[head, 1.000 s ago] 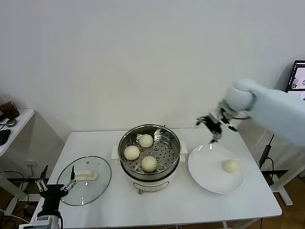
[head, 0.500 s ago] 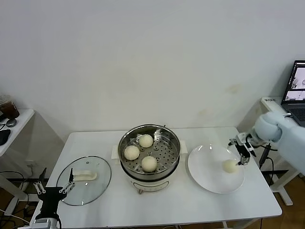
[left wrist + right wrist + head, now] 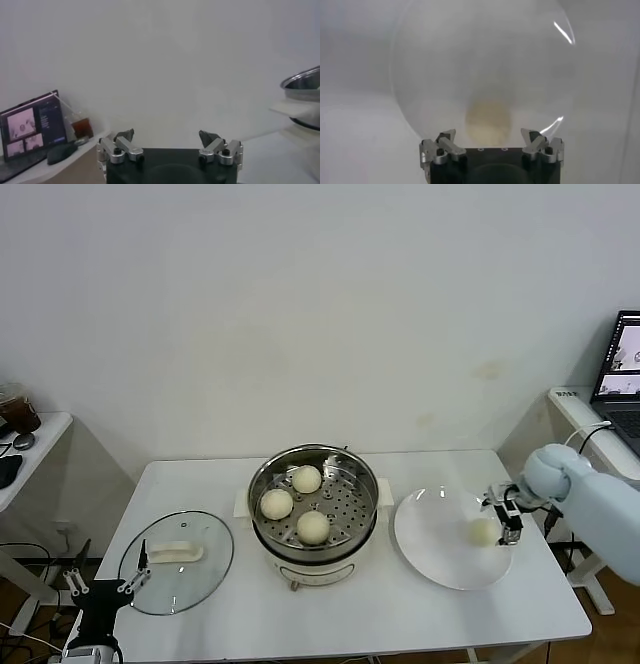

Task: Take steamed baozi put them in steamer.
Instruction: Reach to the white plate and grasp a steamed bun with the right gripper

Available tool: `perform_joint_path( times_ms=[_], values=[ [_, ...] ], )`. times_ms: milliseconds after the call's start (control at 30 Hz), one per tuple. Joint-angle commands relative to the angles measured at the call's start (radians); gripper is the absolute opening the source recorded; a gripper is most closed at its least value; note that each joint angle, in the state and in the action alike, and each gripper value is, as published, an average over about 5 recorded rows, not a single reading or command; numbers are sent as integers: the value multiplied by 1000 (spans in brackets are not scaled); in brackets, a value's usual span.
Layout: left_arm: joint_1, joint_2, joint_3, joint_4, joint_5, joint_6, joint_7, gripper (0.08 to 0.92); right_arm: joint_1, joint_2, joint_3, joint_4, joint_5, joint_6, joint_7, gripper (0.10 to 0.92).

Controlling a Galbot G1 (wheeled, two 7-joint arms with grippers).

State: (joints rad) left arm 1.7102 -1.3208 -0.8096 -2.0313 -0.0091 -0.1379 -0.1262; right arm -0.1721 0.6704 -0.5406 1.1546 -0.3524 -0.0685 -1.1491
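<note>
The steamer (image 3: 262,484), a shiny steel pot on a white base, stands mid-table with three steamed baozi on its perforated tray (image 3: 307,479) (image 3: 276,503) (image 3: 313,527). One more baozi (image 3: 483,531) lies on the right side of the white plate (image 3: 435,549). My right gripper (image 3: 505,514) hangs open just right of that baozi, low over the plate. In the right wrist view the baozi (image 3: 488,121) sits just ahead of the open right gripper (image 3: 489,134), not between its fingers. My left gripper (image 3: 107,574) is parked open at the table's front left corner, empty (image 3: 167,134).
A round glass lid (image 3: 180,559) with a white handle lies flat on the table's left side, next to the left gripper. A laptop (image 3: 625,369) stands on a side desk at far right. A small side table (image 3: 25,444) with a cup is at far left.
My right arm swung from above the plate's back edge out to the right and down beside the baozi on the plate. The left gripper shifted slightly sideways.
</note>
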Motion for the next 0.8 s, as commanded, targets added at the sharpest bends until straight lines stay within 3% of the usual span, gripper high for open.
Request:
perform_joint_path(
  times_ms=[33,233,600,800],
  values=[
    [0,0,-2,2,-1,0,0,823,-47,95,48,-106,-66,-9,6,823],
    [-3,-1,-1,7,-1,0,0,823,-43,103,47,-119,-89,-19,-3,799],
    [-3,1,-4,5,-4,0,0,823,-34,92,39,-103,-97,-16,-47,595],
    [-2,1,-6,3,-5,-1,-1,823,13,51,-1,-54,-51,-24,-55,526]
  ],
)
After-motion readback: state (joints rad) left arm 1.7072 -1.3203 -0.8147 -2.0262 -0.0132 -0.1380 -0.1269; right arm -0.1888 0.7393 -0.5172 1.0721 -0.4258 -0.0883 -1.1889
